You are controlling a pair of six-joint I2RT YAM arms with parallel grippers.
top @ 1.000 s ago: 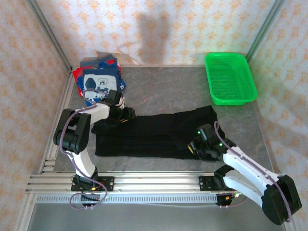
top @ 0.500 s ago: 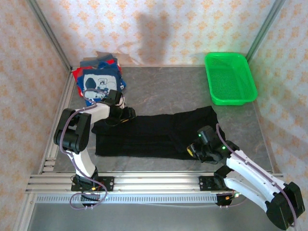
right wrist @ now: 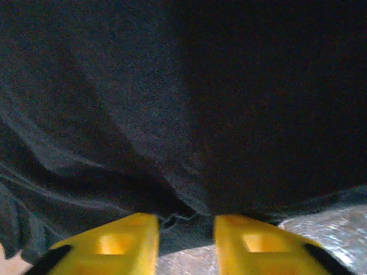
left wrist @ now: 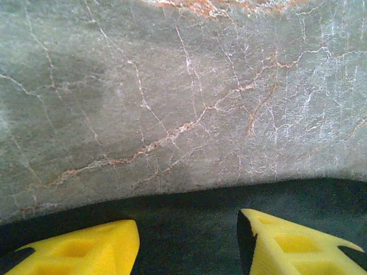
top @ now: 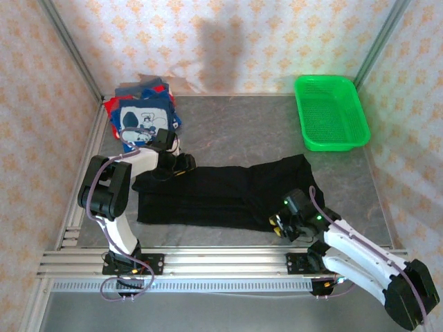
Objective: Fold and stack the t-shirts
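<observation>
A large black t-shirt (top: pixel 221 194) lies spread in a long band across the middle of the table. My left gripper (top: pixel 181 164) rests at its far left edge, open; in the left wrist view black cloth (left wrist: pixel 189 217) lies under the gap between its yellow fingers (left wrist: pixel 188 235). My right gripper (top: pixel 277 223) sits at the shirt's near right edge. It is open, and the shirt's hem (right wrist: pixel 178 215) lies just ahead of its gap (right wrist: pixel 186 229), not pinched. A navy t-shirt with a white print (top: pixel 142 116) tops a folded pile at the back left.
A bright green mesh basket (top: pixel 331 111) stands at the back right. Red and grey cloth edges (top: pixel 111 105) show under the folded pile. Bare marble table (top: pixel 235 131) lies between pile and basket. Metal rails (top: pixel 208 263) run along the near edge.
My right gripper has drawn back toward the near edge and opened at the hem of the black t-shirt. The left arm has stayed in place.
</observation>
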